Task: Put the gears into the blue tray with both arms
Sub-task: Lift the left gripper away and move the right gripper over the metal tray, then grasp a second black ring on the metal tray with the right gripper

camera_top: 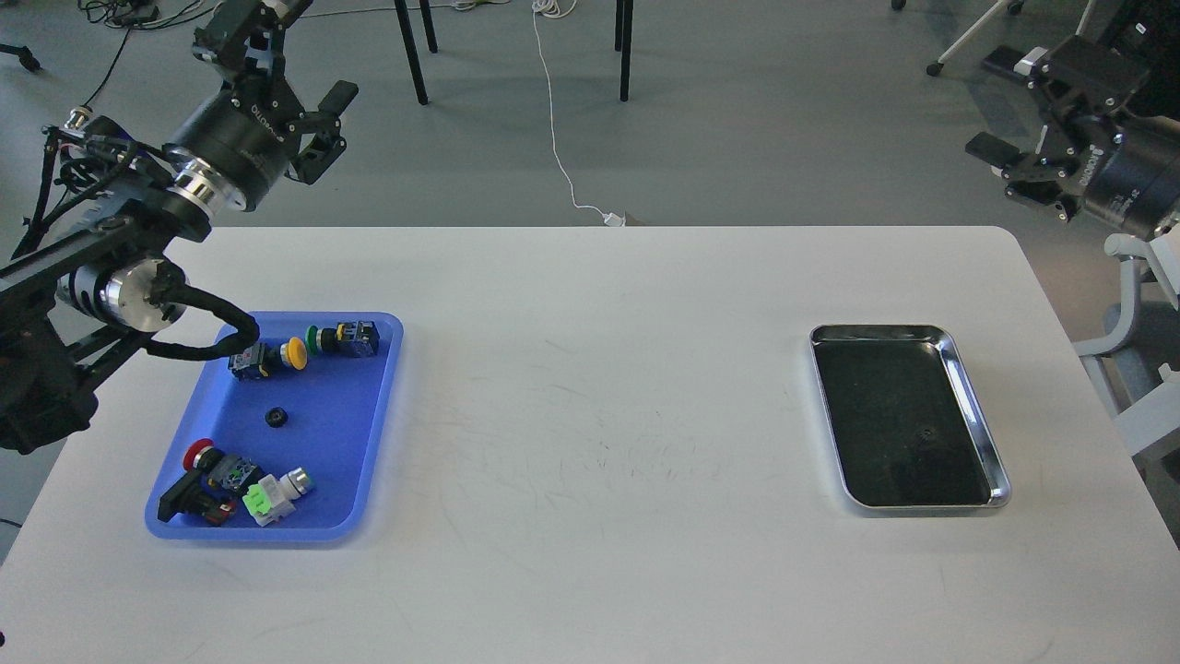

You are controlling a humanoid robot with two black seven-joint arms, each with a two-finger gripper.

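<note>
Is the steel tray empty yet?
Not quite: one gear appears to lie on the steel tray's dark inside, faint against it. Another gear sits in the blue tray.

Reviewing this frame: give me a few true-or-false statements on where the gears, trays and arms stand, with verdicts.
1. One gear lies in the blue tray. True.
2. The steel tray sits left of the blue tray. False: it sits at the table's right.
3. The left gripper holds a gear. False: its jaws are open and empty, raised above the table's far edge.
4. Push-button switches share the blue tray. True.
5. The right gripper reaches into the steel tray. False: it hangs off the table's right side.
</note>
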